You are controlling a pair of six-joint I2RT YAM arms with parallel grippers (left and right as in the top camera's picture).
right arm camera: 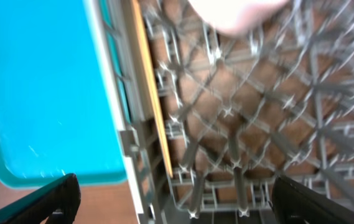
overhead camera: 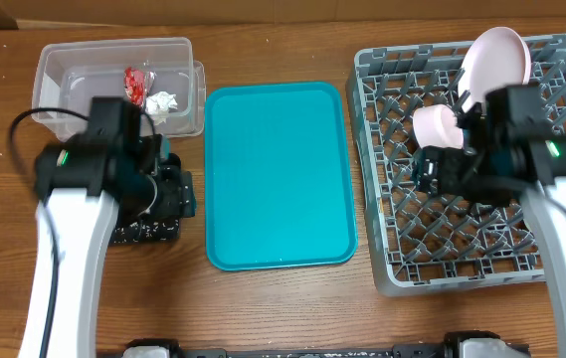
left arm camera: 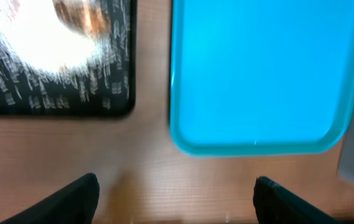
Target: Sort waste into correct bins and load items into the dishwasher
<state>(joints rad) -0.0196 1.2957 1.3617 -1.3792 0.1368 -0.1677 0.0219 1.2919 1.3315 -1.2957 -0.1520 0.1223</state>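
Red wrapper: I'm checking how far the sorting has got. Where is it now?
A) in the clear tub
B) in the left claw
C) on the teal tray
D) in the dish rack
A: in the overhead view the wrapper lies inside the tub, beside the tissue.

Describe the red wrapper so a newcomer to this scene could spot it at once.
Find the clear plastic tub at the far left of the table, beside the teal tray. Two crumpled scraps lie inside it; the red wrapper is the left one, set apart by colour from the white tissue.
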